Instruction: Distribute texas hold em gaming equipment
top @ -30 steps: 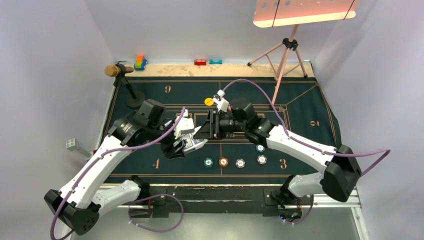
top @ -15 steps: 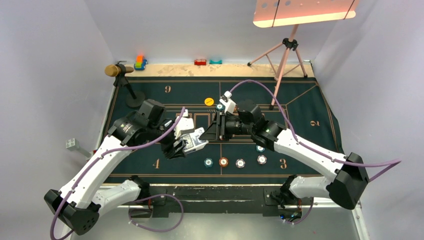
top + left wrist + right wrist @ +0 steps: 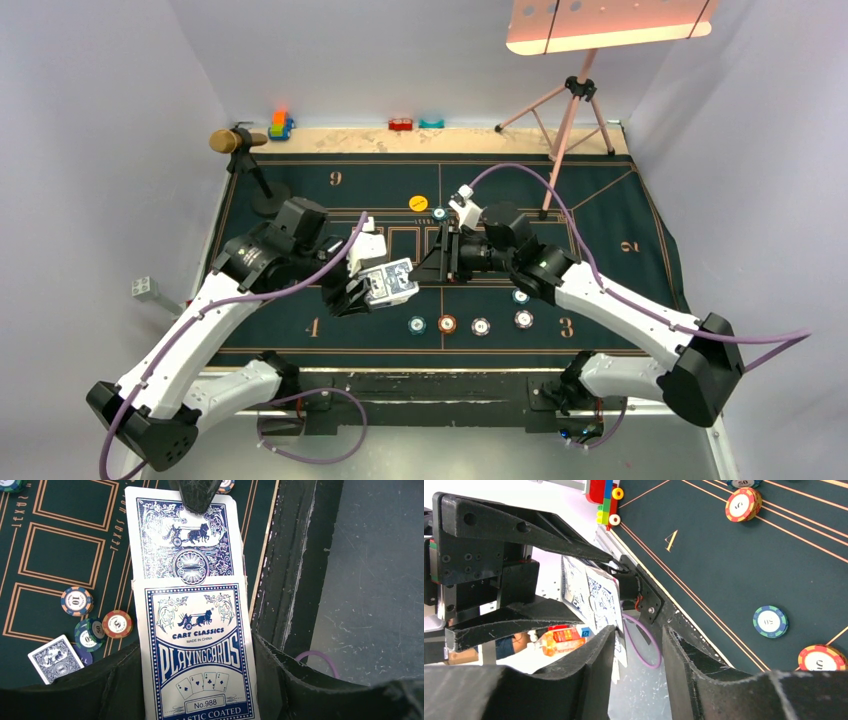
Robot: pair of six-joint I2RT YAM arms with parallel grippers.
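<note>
**Operator:** Where's the deck right now?

**Spotter:** In your left fingers [image 3: 110,690]. They are clamped on the long sides of the card box [image 3: 197,650], with its printed blue front facing the wrist camera. A stack of blue-backed cards [image 3: 182,535] sticks about halfway out of the far end.

**Operator:** Over which part of the layout?

**Spotter:** Seen from above, you hold the box over the green mat [image 3: 600,230], near the gold 4 and just left of the chip row.

**Operator:** And my right side?

**Spotter:** Your right fingers [image 3: 574,680] stand apart with a clear gap between them, aimed at the box from the right. In the left wrist view a dark tip overlaps the far edge of the stack. I can't tell whether it touches.

**Operator:** The chips?

**Spotter:** Along the near edge you have a teal chip [image 3: 416,325], an orange-brown chip [image 3: 447,324], a striped grey chip [image 3: 481,326] and a pale chip [image 3: 524,319], well spaced. The yellow disc [image 3: 419,203] lies farther back. A loose card [image 3: 55,657] lies face down on the mat, and three chips [image 3: 90,634] bunch just beside it.
</note>
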